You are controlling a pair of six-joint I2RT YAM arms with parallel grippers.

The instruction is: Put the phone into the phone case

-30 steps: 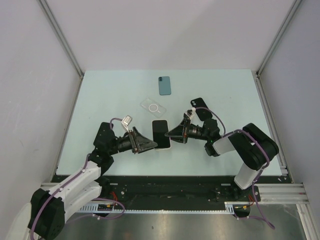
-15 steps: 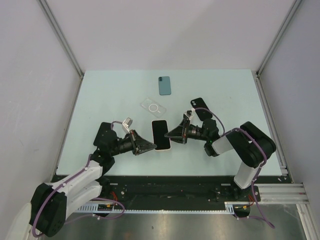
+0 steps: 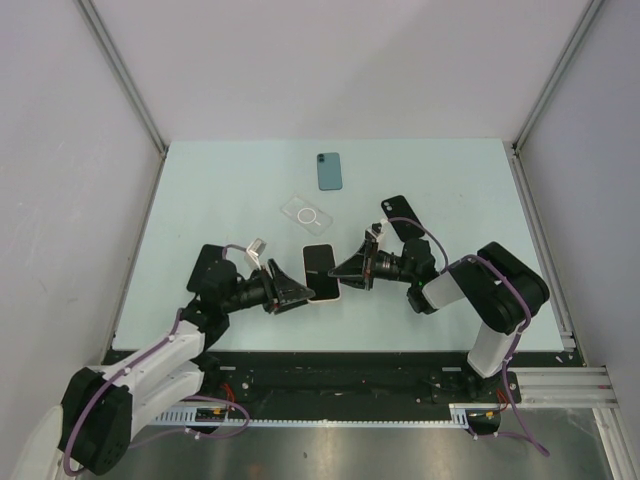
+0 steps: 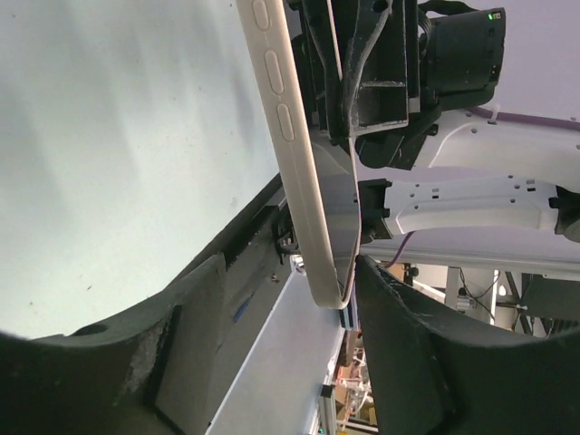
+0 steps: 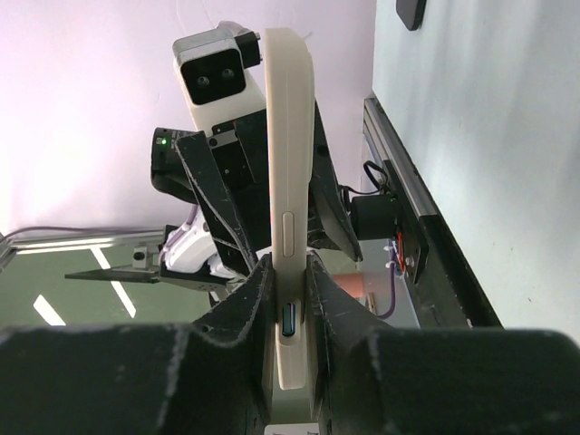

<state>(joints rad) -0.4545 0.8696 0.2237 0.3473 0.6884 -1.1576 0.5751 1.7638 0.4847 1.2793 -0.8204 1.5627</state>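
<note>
A black-screened phone with a cream rim (image 3: 320, 270) is held flat well above the table between the two arms. My right gripper (image 3: 347, 272) is shut on its right side. In the right wrist view the fingers (image 5: 258, 290) clamp the cream edge (image 5: 288, 181). My left gripper (image 3: 297, 292) is open at the phone's near left corner. In the left wrist view the cream edge (image 4: 294, 154) ends between the spread fingers (image 4: 399, 344), close to the right one, with a wide gap on the left. The clear phone case (image 3: 306, 212) lies flat behind the phone.
A teal phone (image 3: 329, 171) lies at the back middle of the table. A black phone (image 3: 400, 218) lies right of the clear case, just behind my right wrist, and another shows in the right wrist view (image 5: 412, 11). The table's front edge is well below both grippers.
My left gripper has shifted slightly toward the phone's near left corner and its wrist has rolled a little. The right gripper and the phone have barely moved.
</note>
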